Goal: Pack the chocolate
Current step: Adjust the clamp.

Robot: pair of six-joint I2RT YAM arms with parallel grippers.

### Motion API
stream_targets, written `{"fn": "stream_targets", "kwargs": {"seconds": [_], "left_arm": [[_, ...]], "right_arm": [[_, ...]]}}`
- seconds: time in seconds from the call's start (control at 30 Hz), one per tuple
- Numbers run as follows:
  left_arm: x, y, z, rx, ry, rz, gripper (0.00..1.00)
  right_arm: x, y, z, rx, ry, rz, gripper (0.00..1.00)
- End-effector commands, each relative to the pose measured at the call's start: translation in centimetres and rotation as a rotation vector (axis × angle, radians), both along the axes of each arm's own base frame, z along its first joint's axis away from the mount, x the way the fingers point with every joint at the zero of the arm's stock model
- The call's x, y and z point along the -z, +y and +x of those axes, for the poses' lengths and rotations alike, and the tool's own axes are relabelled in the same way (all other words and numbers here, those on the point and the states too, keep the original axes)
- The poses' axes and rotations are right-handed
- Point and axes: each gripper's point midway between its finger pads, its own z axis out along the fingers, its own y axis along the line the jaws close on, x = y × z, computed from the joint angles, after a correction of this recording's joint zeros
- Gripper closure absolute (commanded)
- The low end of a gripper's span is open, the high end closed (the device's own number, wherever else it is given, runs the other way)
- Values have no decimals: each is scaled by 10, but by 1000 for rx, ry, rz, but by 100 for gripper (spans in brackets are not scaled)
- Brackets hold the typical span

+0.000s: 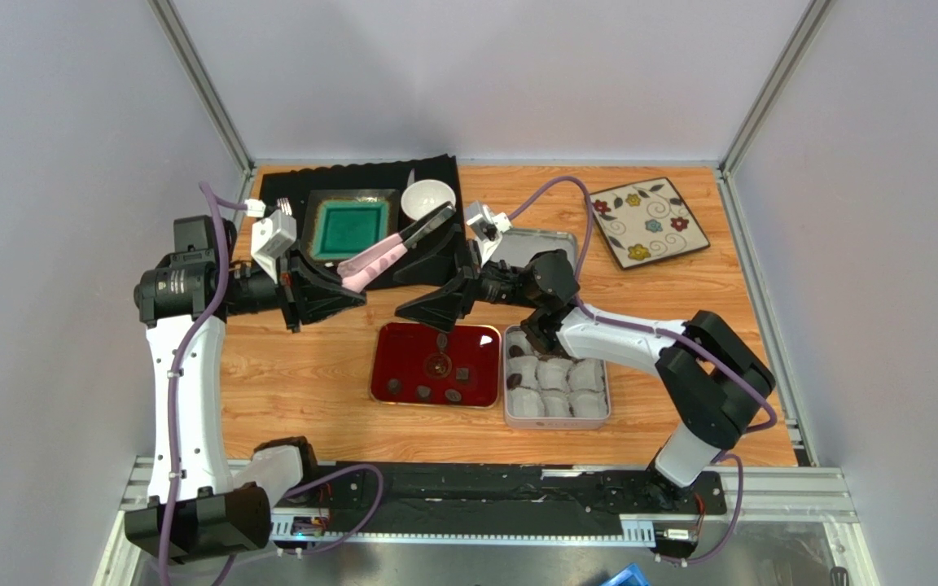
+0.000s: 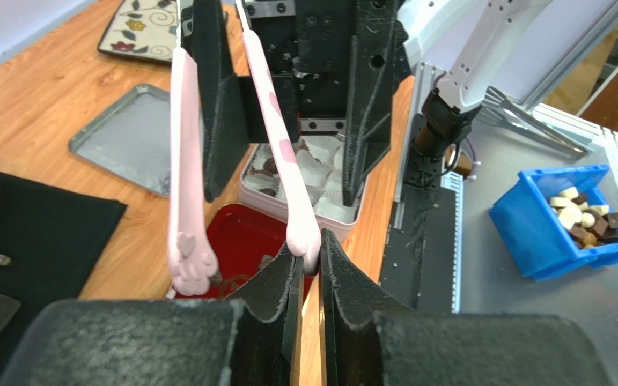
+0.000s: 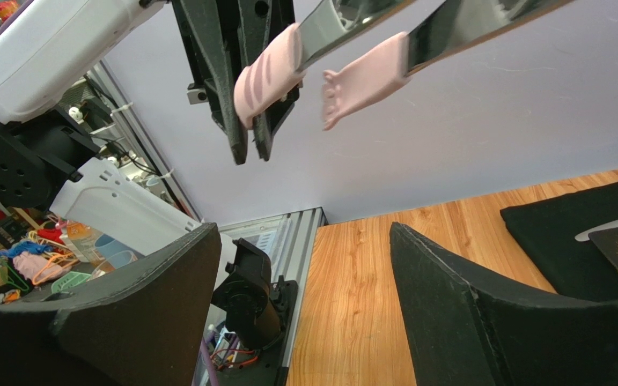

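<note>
Two robot arms meet in the air above a wooden tabletop [image 1: 303, 366]. The left hand [image 2: 311, 265] is almost closed, pinching the tip of one arm of a pair of pink tongs [image 2: 185, 185]. The other arm of the tongs hangs free beside it. The right hand [image 3: 302, 233] is spread wide and holds nothing. It faces the left hand, close under the tongs, probably so the tool can be passed over or gripped again in a better place.

The chocolate [image 1: 441, 364] lies as a few small dark pieces in a red tray [image 1: 382, 360] directly below the right hand. Just beyond the tray, on that hand's outer side, sits an open tin [image 1: 557, 424] filled with white paper cups [image 1: 556, 388]. A couple of dark pieces already sit at the tin's edge nearest the tray.

The tray and tin stand almost touching, so the carry from one to the other should be short. The tin's lid [image 2: 123, 137] and a floral plate [image 1: 648, 222] lie behind the right hand, out of the way. A black mat [image 2: 38, 233] with dishes crowds the space under the left hand. Bare wood lies open between the tray and the near edge.
</note>
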Motion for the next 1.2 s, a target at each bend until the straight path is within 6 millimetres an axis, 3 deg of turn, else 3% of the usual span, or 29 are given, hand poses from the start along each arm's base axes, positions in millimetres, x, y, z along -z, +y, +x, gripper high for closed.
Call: {"fn": "stream_targets", "kwargs": {"seconds": [0.0, 0.2, 0.43, 0.57, 0.87, 0.93, 1.1, 1.13, 1.17], "left_arm": [[-44, -15, -32, 162, -2, -271, 93], [-28, -24, -39, 219, 44, -278, 92], [-25, -27, -43, 249, 57, -276, 92], [-26, -27, -42, 252, 56, -274, 92], [-25, -27, -43, 254, 60, -273, 92], [-25, -27, -43, 254, 63, -273, 92], [-28, -27, -44, 259, 62, -272, 92], [-28, -27, -44, 258, 60, -272, 92], [-28, -27, -44, 257, 59, -270, 92]], "right_arm": [[-33, -2, 3, -1, -57, 105, 20], [-37, 2, 8, -9, -56, 107, 25], [-40, 3, 13, -23, -49, 108, 38], [-39, 1, 10, -36, -54, 104, 57], [-43, -1, 3, -66, -68, 88, 83], [-45, -1, 2, -75, -68, 90, 82], [-44, -1, 5, -55, -56, 92, 64], [-44, -2, 7, -45, -56, 93, 52], [-44, -1, 9, -31, -46, 99, 47]]}}
